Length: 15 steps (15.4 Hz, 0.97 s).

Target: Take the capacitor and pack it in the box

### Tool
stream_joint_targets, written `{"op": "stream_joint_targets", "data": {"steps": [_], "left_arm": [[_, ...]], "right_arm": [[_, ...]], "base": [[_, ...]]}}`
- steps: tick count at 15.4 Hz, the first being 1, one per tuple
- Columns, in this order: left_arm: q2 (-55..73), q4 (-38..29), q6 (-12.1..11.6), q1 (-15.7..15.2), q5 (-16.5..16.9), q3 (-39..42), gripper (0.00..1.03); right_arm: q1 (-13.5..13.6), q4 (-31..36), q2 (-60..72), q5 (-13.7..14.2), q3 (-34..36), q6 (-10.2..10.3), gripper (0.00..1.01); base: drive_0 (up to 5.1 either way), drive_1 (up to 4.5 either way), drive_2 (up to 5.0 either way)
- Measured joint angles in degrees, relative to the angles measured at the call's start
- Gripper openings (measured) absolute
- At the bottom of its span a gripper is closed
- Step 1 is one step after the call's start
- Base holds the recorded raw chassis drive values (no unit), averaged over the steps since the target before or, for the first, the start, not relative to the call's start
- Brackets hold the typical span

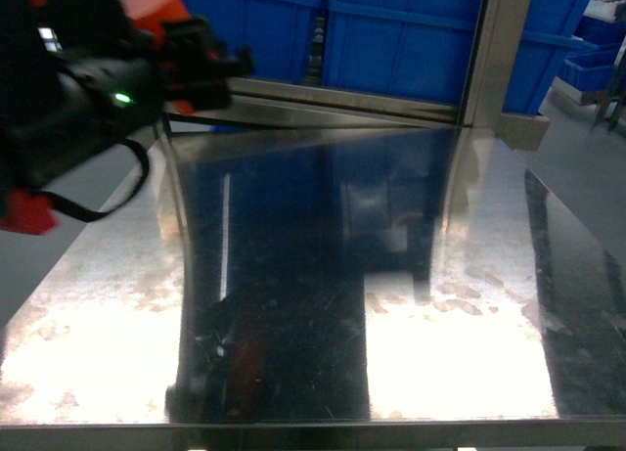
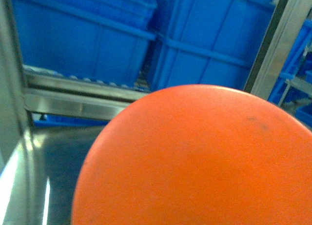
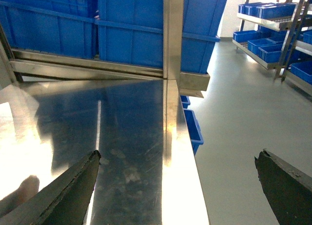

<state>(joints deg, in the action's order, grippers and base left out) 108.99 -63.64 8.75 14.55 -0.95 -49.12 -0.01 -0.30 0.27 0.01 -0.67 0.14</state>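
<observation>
Here, in the head view, a shiny steel table [image 1: 460, 304] fills most of the frame, its top streaked with bright glare and dark reflections. The left arm [image 1: 88, 109] reaches in from the upper left, black with orange parts and a small green light on its body. Its gripper end points toward the back of the table, with the jaws closed on the capacitor. Behind the table stand large blue bins [image 1: 391, 30] and an upright steel post [image 1: 494, 50]. The pink box does not show in this view, but the orange capacitor does.

In the left wrist view, the rounded orange capacitor [image 2: 195, 161] close to the lens blocks the lower part of the picture, so the left gripper's jaws stay hidden. Above it are the blue bins [image 2: 83, 34] and a steel rail [image 2: 78, 100] at the table's back edge.

In the right wrist view, the right gripper [image 3: 178, 186] has its two dark fingers [image 3: 73, 191] spread wide apart with nothing between them. It hangs over the table's right edge [image 3: 173, 152], with grey floor [image 3: 234, 112] beyond. Blue bins [image 3: 131, 25] stand behind the table, and more sit on shelves [image 3: 268, 25] at the far right. The box is not visible here either, nor is the capacitor.
</observation>
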Motion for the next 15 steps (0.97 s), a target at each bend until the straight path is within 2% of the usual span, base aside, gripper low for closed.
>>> {"op": "stream_joint_targets", "data": {"steps": [3,4,6,10,11,12,13,15], "left_arm": [[-13.92,-1.40,0.09,-8.20,4.61,15.43,0.44],[-21.53,-0.39,0.42,-11.34,8.11,20.44,0.44],[-30.53,1.60,0.52,-14.32,13.07,24.26,0.44],[-32.87,2.34,0.52,-14.71,14.43,25.14,0.44],[-33.20,6.01,-0.39,-14.56,12.46,24.85,0.44],[-36.11,12.96,-2.51,-14.38,6.84,25.29,0.44],[-39.21,15.91,-4.68,-14.38,2.86,27.12,0.44],[-43.80,16.00,-6.73,-14.67,0.76,31.58,0.44]], "right_arm": [[0.00,0.00,0.00,0.02,0.00,0.00,0.98],[0.00,0.02,0.00,0.00,0.00,0.00,0.98],[0.00,0.02,0.00,0.00,0.00,0.00,0.98],[0.00,0.00,0.00,0.00,0.00,0.00,0.98],[0.00,-0.02,0.00,0.02,0.00,0.00,0.98],[0.00,0.02,0.00,0.00,0.00,0.00,0.98],[0.00,-0.02,0.00,0.02,0.00,0.02,0.98],[0.00,0.00,0.00,0.00,0.00,0.00,0.98]], "base": [[0.0,0.00,0.0],[0.0,0.00,0.0],[0.0,0.00,0.0],[0.0,0.00,0.0],[0.0,0.00,0.0],[0.0,0.00,0.0],[0.0,0.00,0.0],[0.0,0.00,0.0]]}}
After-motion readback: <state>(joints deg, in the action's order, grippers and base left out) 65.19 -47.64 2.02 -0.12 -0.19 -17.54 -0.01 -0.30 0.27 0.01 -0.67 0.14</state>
